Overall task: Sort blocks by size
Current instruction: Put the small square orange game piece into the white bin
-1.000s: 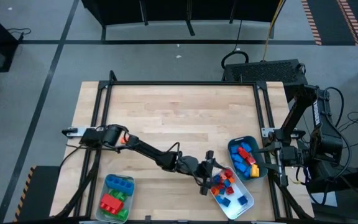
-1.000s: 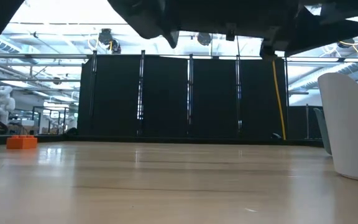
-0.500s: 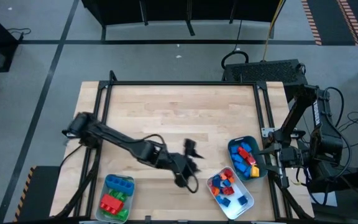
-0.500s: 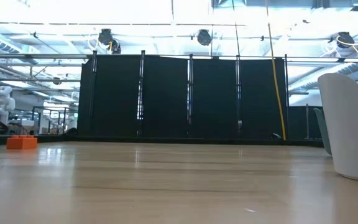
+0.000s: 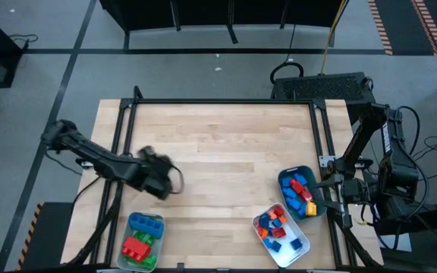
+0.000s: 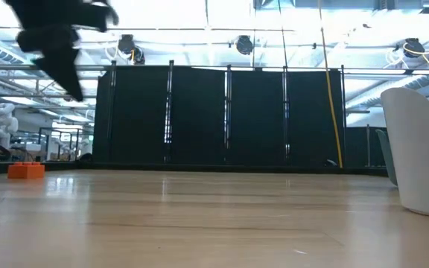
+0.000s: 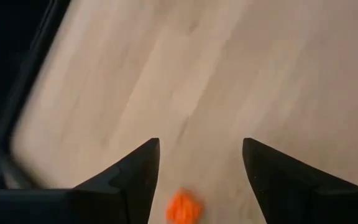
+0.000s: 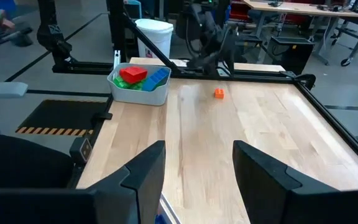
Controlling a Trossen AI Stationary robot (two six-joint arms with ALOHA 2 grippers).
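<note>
A small orange block [image 7: 183, 206] lies alone on the table near its left edge, also seen in the low view [image 6: 26, 170] and the right wrist view [image 8: 219, 93]. My left gripper [image 7: 201, 144] hangs open above it, clear of the wood, and covers it in the high view [image 5: 161, 180]. The other blocks lie sorted in three trays. My right gripper [image 8: 199, 147] waits open and empty at the right edge [image 5: 327, 189], beside the teal tray.
A pale tray [image 5: 143, 241] at the near left holds large green, red and blue blocks. A teal tray [image 5: 300, 192] and a white tray [image 5: 281, 236] at the near right hold smaller ones. A black frame [image 5: 222, 101] borders the table. Bare wood spreads across the middle.
My left gripper has swung from above the white tray at the near right across the table toward the left edge, turning as it went. It now hangs over the orange block. The blocks and trays have stayed put.
</note>
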